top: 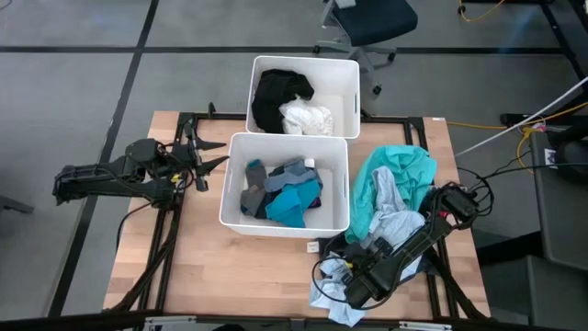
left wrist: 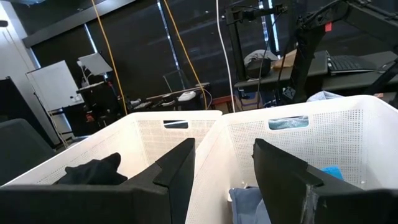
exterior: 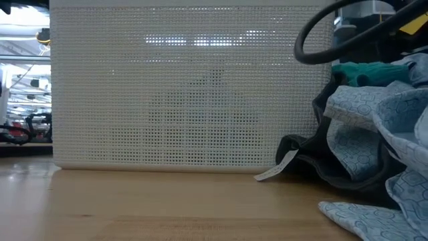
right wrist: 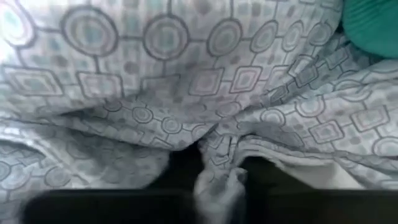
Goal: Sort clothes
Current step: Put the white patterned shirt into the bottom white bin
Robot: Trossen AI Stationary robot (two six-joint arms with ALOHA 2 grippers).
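Note:
A pile of clothes lies on the table's right side: a teal garment (top: 397,168), a light patterned cloth (top: 393,219) and a dark garment (exterior: 301,152) under them. My right gripper (top: 356,280) is down in the near end of this pile, shut on the patterned cloth (right wrist: 186,81), which fills its wrist view. The near white bin (top: 231,198) holds grey, blue and teal socks (top: 280,191). The far bin (top: 351,92) holds black and white clothes (top: 287,101). My left gripper (top: 214,156) hovers open and empty at the bins' left side, also seen in its wrist view (left wrist: 221,180). My right gripper pinches a bunched fold of the patterned cloth (right wrist: 217,183) between its two fingers. The rest of the cloth lies slack over the pile in front of the fingers. Which edge of the cloth it has is hidden by the folds.
The two bins stand touching in the table's middle, the near bin's perforated wall (exterior: 187,100) facing the front edge. Bare wood (top: 197,267) lies at the near left. Cables (top: 514,138) run off the table's right side.

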